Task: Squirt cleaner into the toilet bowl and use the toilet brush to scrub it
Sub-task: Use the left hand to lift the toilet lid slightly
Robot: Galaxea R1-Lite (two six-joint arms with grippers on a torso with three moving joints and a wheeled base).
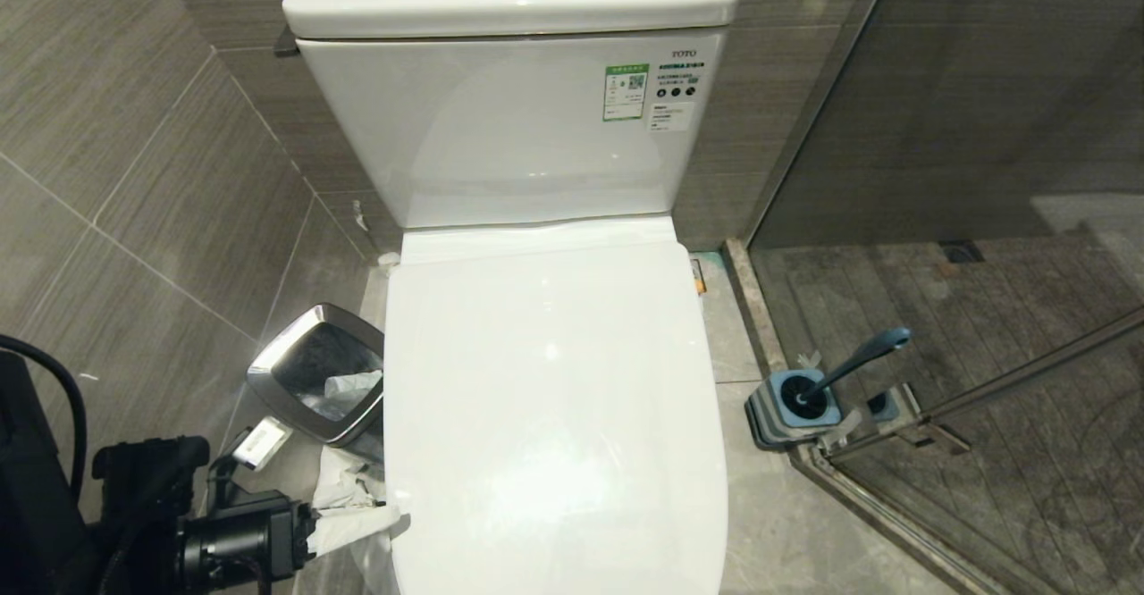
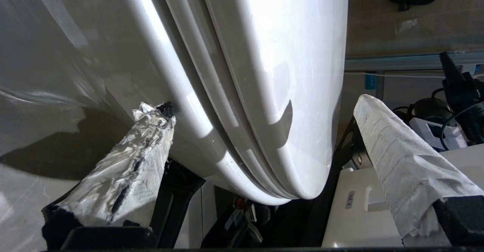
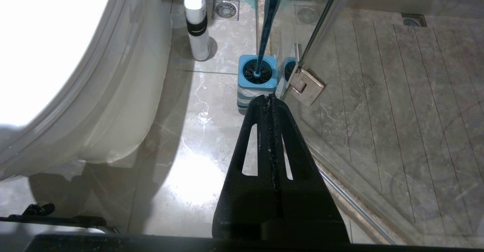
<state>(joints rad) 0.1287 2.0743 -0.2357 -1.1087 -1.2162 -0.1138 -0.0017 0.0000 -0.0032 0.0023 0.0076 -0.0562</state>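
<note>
While the slate-blue toilet brush (image 1: 853, 360) sits in its square holder (image 1: 794, 410) beside the glass door, the left gripper (image 2: 264, 108) gapes around the closed lid's (image 1: 550, 398) edge, right gripper (image 3: 270, 97) clenched.

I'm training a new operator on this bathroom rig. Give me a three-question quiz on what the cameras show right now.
1. True or false: the toilet lid is raised.
2. Where does the toilet brush sit? A) in its square holder beside the glass shower door B) in the steel bin C) in the right gripper
3. Fill in: the left gripper, fingers wrapped in paper, stands ____ around the lid's front edge.

Key: 1 false, the lid is down; 2 A; 3 open.
</note>
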